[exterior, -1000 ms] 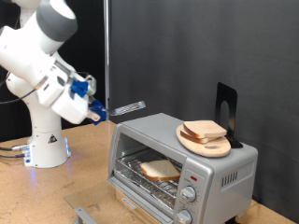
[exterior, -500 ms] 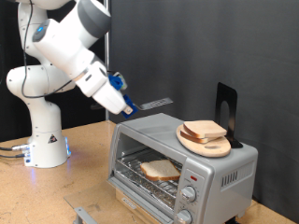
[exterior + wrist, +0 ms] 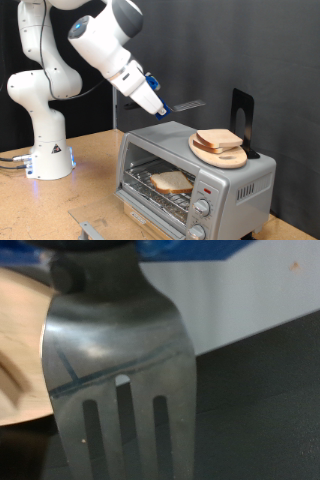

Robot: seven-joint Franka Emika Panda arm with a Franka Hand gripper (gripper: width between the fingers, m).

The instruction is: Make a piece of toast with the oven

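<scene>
Take the toaster oven [image 3: 195, 175] as your landmark. Nearest the camera, below its front, you see the glass door [image 3: 150, 207] lowered flat, which leaves the cavity open. Just above the door, inside the cavity, one piece of toast [image 3: 171, 181] lies flat on the wire rack [image 3: 158, 192]; it looks pale, so judge the toasting as not yet shown to be done. To the exterior view's right of the cavity, on the oven's front panel, you find the red mark [image 3: 207, 190] and under it the two round knobs [image 3: 201, 208].

On the oven's roof, towards the exterior view's right, a round wooden plate [image 3: 219, 151] carries further bread slices [image 3: 218, 139], probably kept there as stock within easy reach. Behind the plate a dark upright stand [image 3: 241, 113] rises from the roof.

Above the roof, and clear of it, the gripper [image 3: 158, 106] carries a flat slotted metal spatula [image 3: 187, 104], its blade held roughly level and pointing past the plate. The wrist view shows you the same blade [image 3: 118, 370] close up, with its three slots, running out from between the fingers: the jaws are clamped on the handle. A level blade suits sliding under a flat slice.

Farthest back, to the exterior view's left of the oven, the arm's white base [image 3: 46, 150] stands on the wooden table [image 3: 95, 195].
</scene>
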